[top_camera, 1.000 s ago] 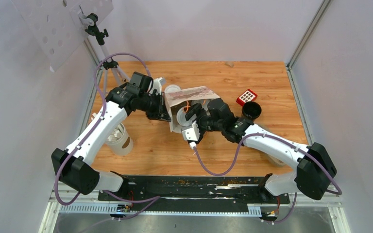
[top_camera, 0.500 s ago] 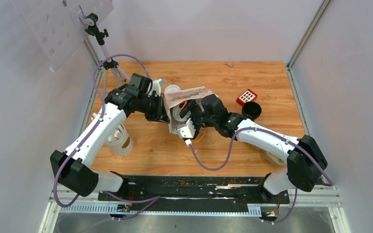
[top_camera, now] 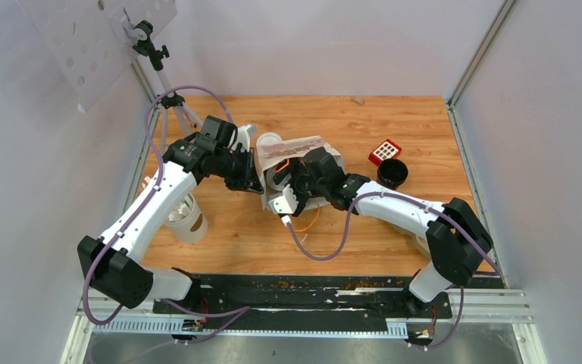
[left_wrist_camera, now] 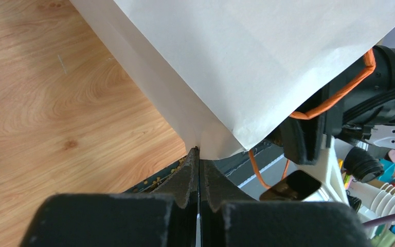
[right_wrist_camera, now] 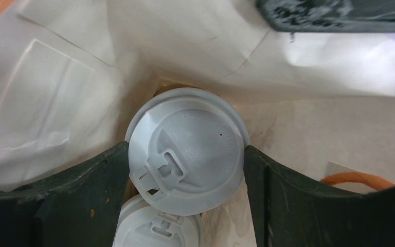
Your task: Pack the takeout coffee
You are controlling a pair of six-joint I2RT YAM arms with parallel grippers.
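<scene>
A white paper bag (top_camera: 301, 146) with a brown printed side lies on the table, mouth toward the near edge. My left gripper (top_camera: 255, 180) is shut on the bag's left edge; the left wrist view has the paper (left_wrist_camera: 247, 62) pinched at the tips of that gripper (left_wrist_camera: 199, 152). My right gripper (top_camera: 285, 179) reaches inside the bag. In the right wrist view that gripper (right_wrist_camera: 185, 151) is closed on a takeout coffee cup's white sip lid (right_wrist_camera: 187, 146), a dark finger (right_wrist_camera: 82, 190) on each side. A second lidded cup (right_wrist_camera: 157, 229) lies just below it inside the bag.
A lidless pale cup (top_camera: 186, 217) with brown ovals stands near my left arm. Right of the bag are a red box (top_camera: 385, 151) and a black cup (top_camera: 392, 174). A flat white lid (top_camera: 269, 139) lies behind the bag, and a tripod stand (top_camera: 174, 102) rises at the back left.
My right arm has pushed left and deeper into the bag's mouth, carrying the cup with it. My left gripper has kept its pinch on the bag's edge in place.
</scene>
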